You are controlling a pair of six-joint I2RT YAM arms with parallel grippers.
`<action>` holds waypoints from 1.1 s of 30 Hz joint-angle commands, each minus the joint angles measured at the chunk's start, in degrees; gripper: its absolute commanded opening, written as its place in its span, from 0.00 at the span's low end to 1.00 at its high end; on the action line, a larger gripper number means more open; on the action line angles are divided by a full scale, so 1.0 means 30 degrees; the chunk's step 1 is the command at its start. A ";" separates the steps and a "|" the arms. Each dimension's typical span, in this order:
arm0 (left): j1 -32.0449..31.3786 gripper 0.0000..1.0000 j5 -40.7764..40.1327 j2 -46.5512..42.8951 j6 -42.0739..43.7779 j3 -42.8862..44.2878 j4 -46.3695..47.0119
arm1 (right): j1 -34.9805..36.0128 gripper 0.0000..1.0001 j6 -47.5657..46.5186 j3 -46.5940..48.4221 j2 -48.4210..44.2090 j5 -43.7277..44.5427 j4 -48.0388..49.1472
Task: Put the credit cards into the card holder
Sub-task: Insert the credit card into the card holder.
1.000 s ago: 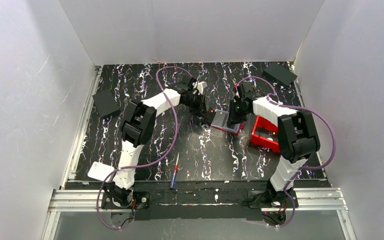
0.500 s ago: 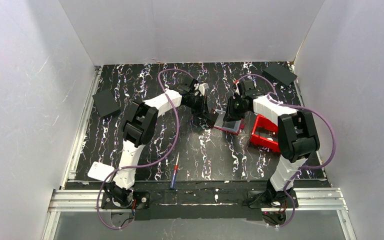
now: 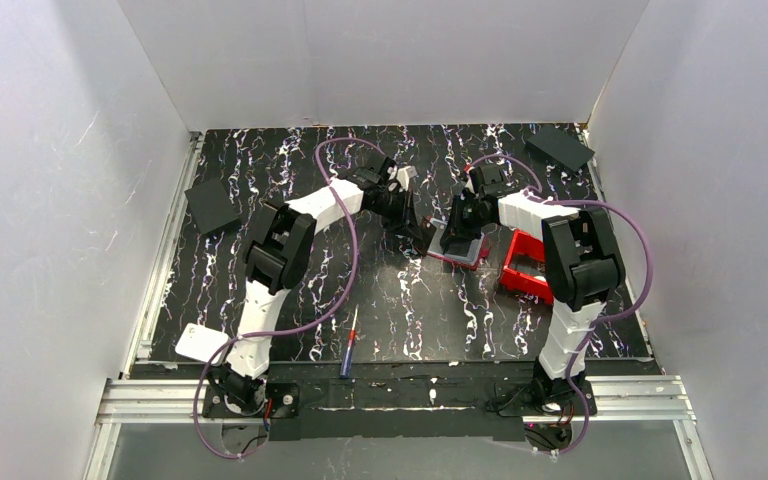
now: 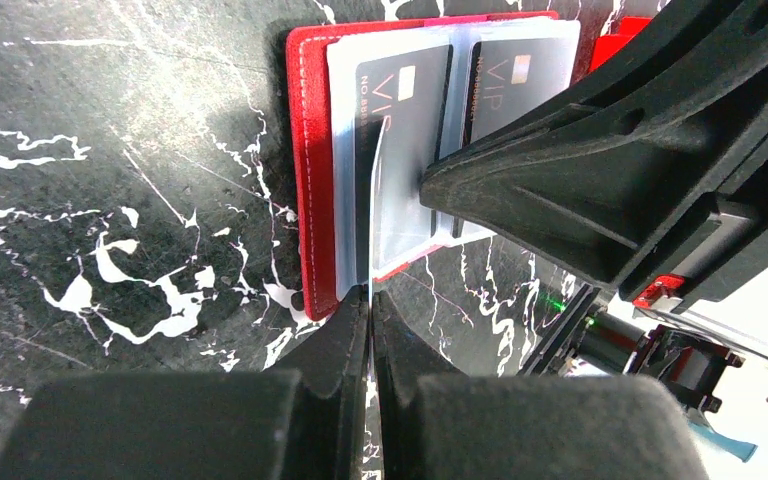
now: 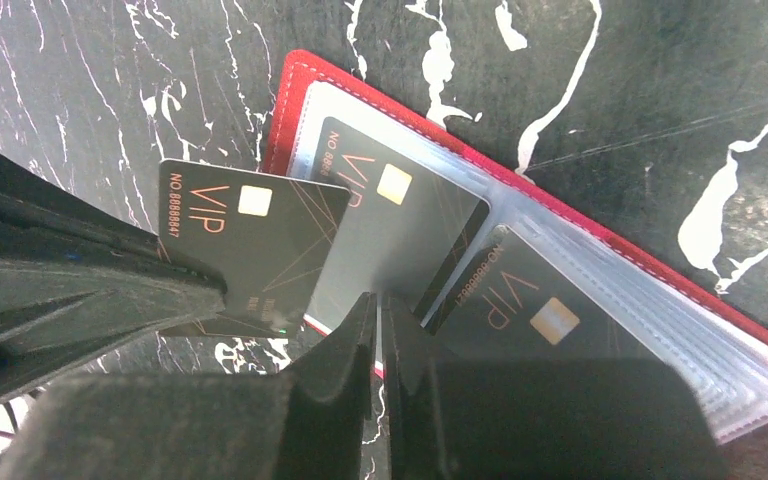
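Top view: the holder (image 3: 463, 250) lies open right of the surface's (image 3: 400, 290) centre, just left of a red bin (image 3: 523, 268). The left fingers (image 3: 422, 230) and right fingers (image 3: 459, 225) meet over it.

Left wrist view: the left fingers (image 4: 345, 340) are together, clamped on a card (image 4: 377, 200) seen edge-on, standing over the holder's (image 4: 308, 170) left page. A right finger (image 4: 580, 170) touches the clear sleeve (image 4: 400, 220).

Right wrist view: the right fingers (image 5: 330, 370) are nearly together, apparently pinching that sleeve (image 5: 390, 250). The card (image 5: 250, 250) hangs at the holder's (image 5: 290, 100) left edge, not yet inside.
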 commanded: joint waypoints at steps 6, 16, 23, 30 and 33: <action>0.0781 0.00 0.0291 -0.1674 -0.0110 0.1005 -0.0391 | -0.0089 0.13 -0.0195 -0.0146 0.0140 0.0993 0.0212; 0.0780 0.00 0.0597 -0.1170 -0.0477 0.0457 0.0257 | -0.0089 0.13 -0.0297 -0.0138 0.0192 0.0828 0.0179; 0.0619 0.00 0.0933 -0.0610 -0.0539 0.0413 0.0230 | -0.0089 0.13 -0.0305 -0.0175 0.0133 0.0767 0.0234; 0.0621 0.00 0.0024 -0.0628 0.0082 0.0017 0.0086 | -0.0089 0.13 -0.0341 -0.0234 0.0069 0.0718 0.0267; 0.0607 0.00 -0.0061 -0.0491 0.0142 -0.0162 0.0148 | -0.0089 0.13 -0.0340 -0.0263 0.0091 0.0654 0.0297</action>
